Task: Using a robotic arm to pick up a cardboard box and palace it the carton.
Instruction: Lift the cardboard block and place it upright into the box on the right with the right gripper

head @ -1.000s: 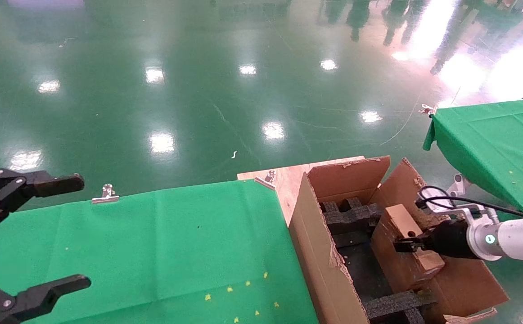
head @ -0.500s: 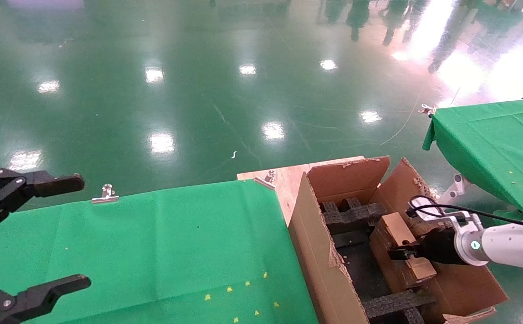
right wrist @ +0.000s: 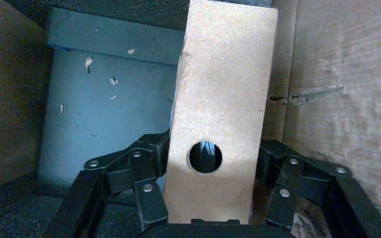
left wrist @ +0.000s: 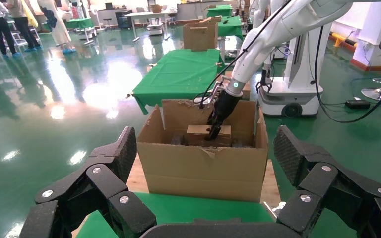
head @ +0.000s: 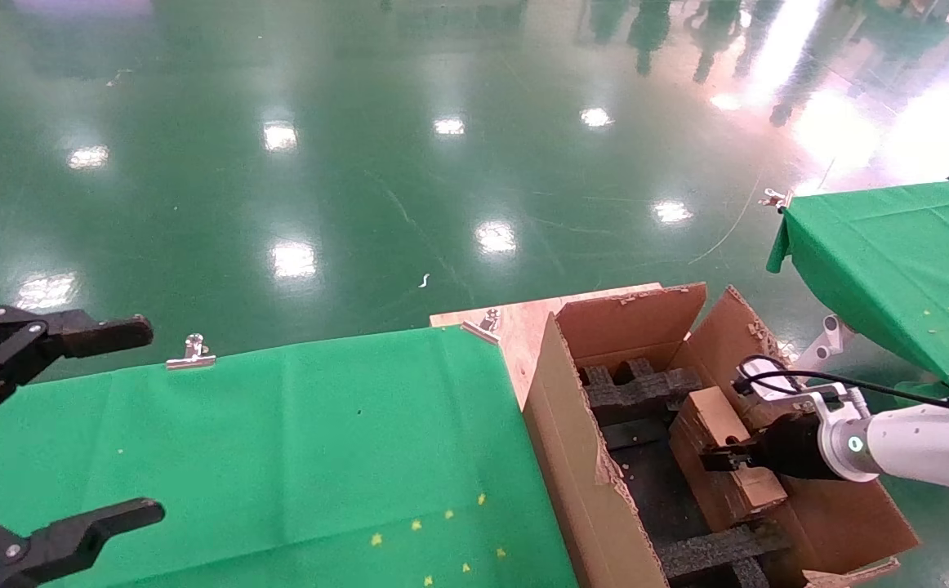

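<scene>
Looking down from the head view, the right gripper (head: 724, 457) on the white robotic arm (head: 915, 445) clamps the cardboard box (head: 724, 445) inside the carton (head: 605, 457), against the carton's right wall, beside the black foam inserts (head: 638, 388). The left gripper (head: 50, 425) hangs spread wide over the green worktop (head: 303, 433).

From the left wrist view, the left gripper's fingers (left wrist: 104, 173) stand apart with nothing between them; beyond, the arm reaches down into the carton (left wrist: 203, 168), its gripper on the cardboard box (left wrist: 198, 135).

The right wrist view shows the right gripper (right wrist: 211, 163) clenched on both sides of the cardboard box (right wrist: 223, 99), which has a round hole (right wrist: 206, 157) in its face, close by the carton wall (right wrist: 342, 74).
</scene>
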Motion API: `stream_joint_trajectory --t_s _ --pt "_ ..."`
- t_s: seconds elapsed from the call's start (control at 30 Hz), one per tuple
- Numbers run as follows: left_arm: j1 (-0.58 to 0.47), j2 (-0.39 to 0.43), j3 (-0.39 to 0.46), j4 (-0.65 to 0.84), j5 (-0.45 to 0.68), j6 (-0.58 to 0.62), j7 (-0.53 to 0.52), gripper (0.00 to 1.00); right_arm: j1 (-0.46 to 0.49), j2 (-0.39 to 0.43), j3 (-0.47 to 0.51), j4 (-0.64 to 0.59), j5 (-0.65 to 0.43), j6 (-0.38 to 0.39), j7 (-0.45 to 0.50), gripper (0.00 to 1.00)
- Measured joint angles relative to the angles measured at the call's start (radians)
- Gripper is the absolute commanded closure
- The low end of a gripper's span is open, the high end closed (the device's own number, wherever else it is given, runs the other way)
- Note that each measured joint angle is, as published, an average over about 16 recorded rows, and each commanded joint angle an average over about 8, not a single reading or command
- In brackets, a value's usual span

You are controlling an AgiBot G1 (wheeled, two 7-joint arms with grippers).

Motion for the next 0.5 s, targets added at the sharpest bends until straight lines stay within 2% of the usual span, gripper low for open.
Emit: stream_joint_trajectory --t_s 0.5 --pt "0.000 0.000 0.000 0.000 0.000 0.000 0.000 0.00 0.032 0.027 0.002 0.034 -0.012 -0.002 -0.007 0.00"
